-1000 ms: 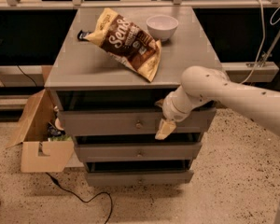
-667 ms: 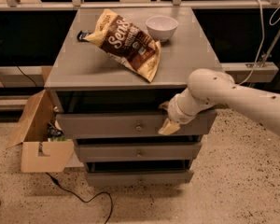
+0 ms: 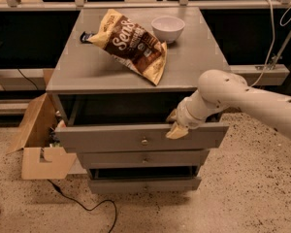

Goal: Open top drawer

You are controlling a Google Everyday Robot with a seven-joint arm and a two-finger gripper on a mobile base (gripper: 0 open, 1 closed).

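While a cardboard box (image 3: 36,147) sits on the floor at left, a chip bag (image 3: 131,45) and white bowl (image 3: 168,28) rest on the cabinet (image 3: 87,67); below, the top drawer (image 3: 111,139) stands partly out, the gripper (image 3: 174,124) over its front's upper edge, right of centre.

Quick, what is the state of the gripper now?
Gripper: at the upper edge of the top drawer, right of its knob; open or closed cannot be told.
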